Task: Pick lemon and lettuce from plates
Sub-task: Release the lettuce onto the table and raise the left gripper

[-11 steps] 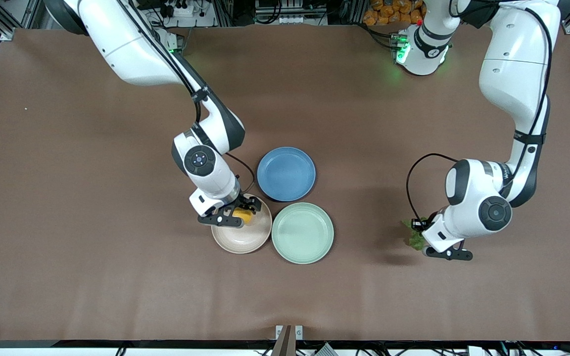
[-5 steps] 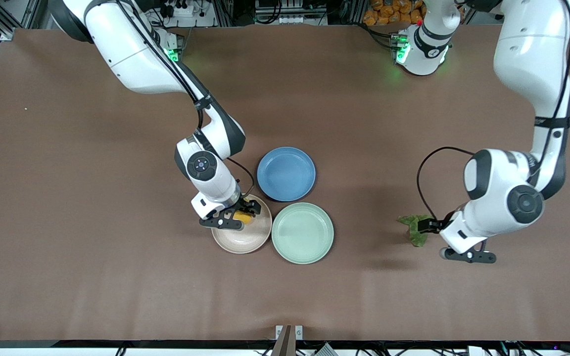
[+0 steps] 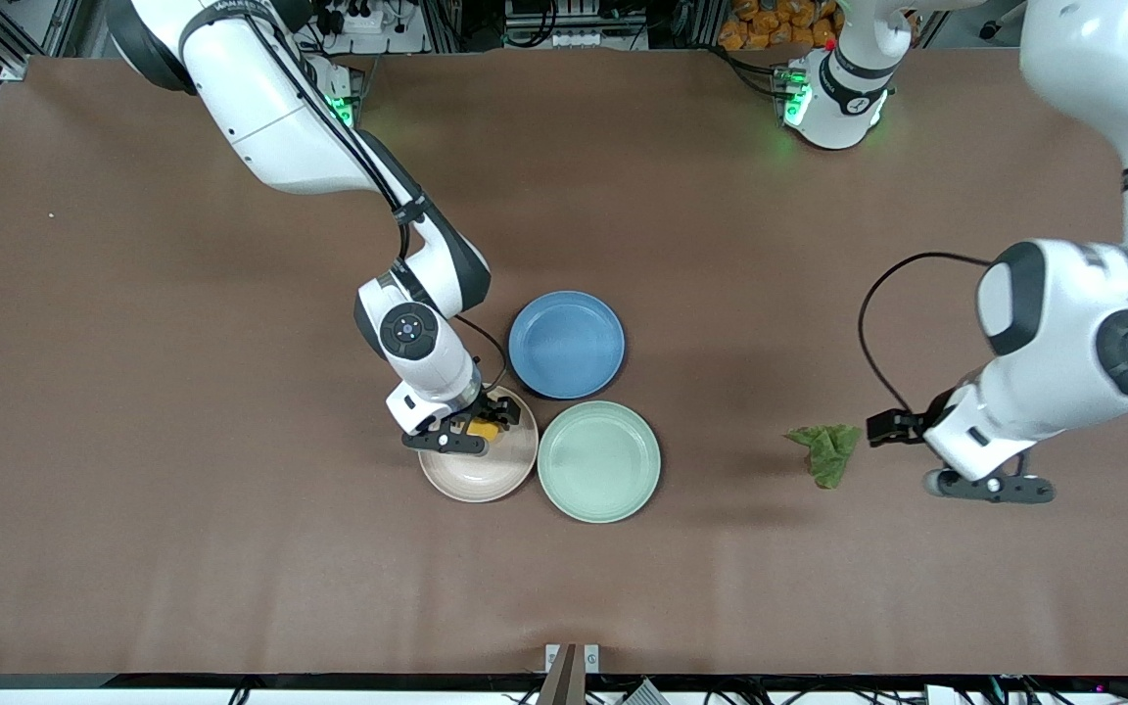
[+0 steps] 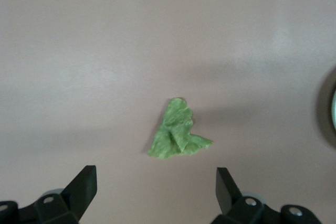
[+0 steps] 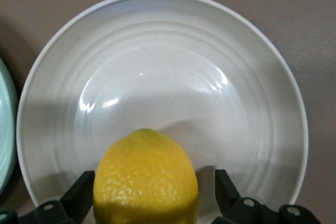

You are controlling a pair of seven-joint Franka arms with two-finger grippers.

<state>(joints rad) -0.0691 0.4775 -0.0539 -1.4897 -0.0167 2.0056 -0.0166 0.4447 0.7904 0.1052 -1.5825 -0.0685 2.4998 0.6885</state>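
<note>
The yellow lemon (image 3: pixel 484 428) lies in the beige-pink plate (image 3: pixel 476 477), at the rim farther from the front camera. My right gripper (image 3: pixel 479 427) is low over that plate, open, with a finger on each side of the lemon (image 5: pixel 146 182); a gap shows on one side. The plate (image 5: pixel 210 77) fills the right wrist view. The mint green plate (image 3: pixel 599 460) beside it holds nothing. The green lettuce (image 3: pixel 826 452) lies flat on the table toward the left arm's end. My left gripper (image 3: pixel 902 431) is open and empty, beside and above the lettuce (image 4: pixel 177 134).
A blue plate (image 3: pixel 566 344) stands next to the two plates, farther from the front camera. The mint plate's edge shows in the right wrist view (image 5: pixel 4 129) and the left wrist view (image 4: pixel 334 111). Brown table surface surrounds the lettuce.
My left gripper has pulled away from the lettuce toward the left arm's end of the table and risen; the lettuce stays on the table. My right gripper has come down a little at the lemon.
</note>
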